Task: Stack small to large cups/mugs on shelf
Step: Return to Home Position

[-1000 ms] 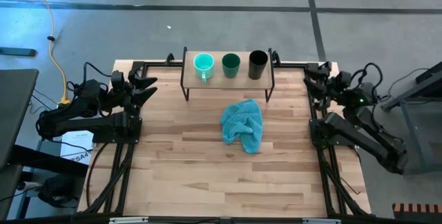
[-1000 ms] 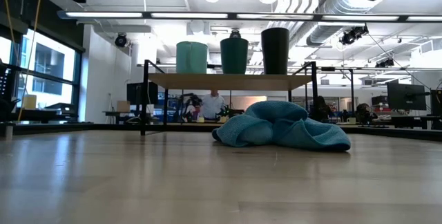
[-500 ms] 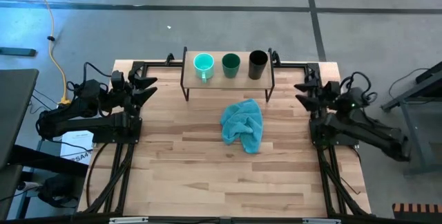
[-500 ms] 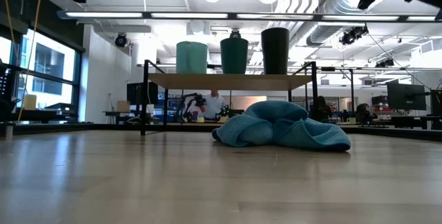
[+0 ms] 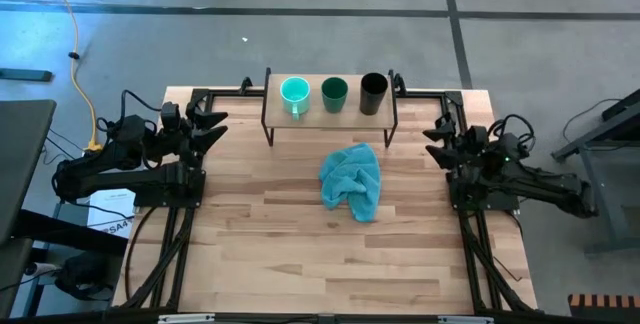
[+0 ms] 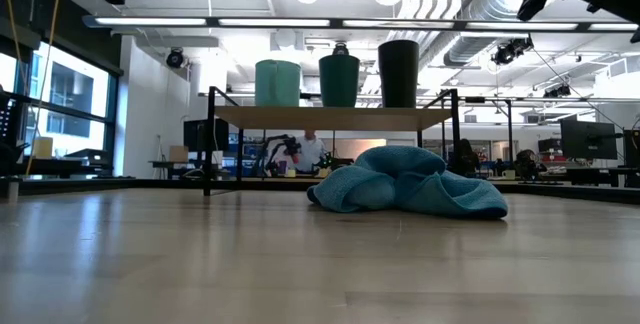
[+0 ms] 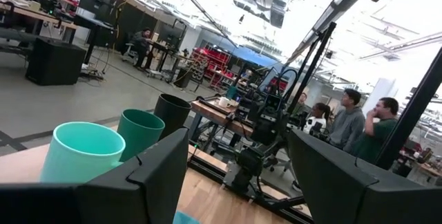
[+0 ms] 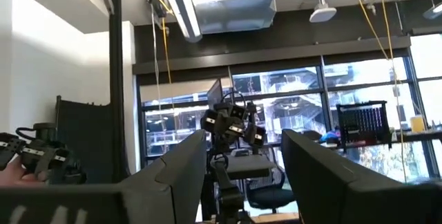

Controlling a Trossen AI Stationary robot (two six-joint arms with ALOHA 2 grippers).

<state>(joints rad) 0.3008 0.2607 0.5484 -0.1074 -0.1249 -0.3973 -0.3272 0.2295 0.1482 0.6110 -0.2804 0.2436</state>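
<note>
Three cups in a row on the shelf, all upright, mouths up, none touching. Left to right: light turquoise mug, dark green cup, taller black cup. Narrow gaps between neighbours, plain in the low view. Shelf at the far middle of the tabletop, a light-wood board on thin black legs.

One teal cloth, crumpled, flat on the tabletop just on the near side of the shelf, under its right half, clear of the legs.

Left tool at the far left edge of the tabletop, pointed right toward the shelf's left end, fingers spread apart, nothing between them. Well apart from the mug. In the left wrist view, a wide gap between the two dark fingers, with the three cups off to one side, turquoise closest.

Right tool at the right edge of the tabletop, pointed left, a little nearer than the shelf, fingers likewise apart and empty. Well apart from the black cup.

Several people standing in the room beyond, at a distance from the rig.
</note>
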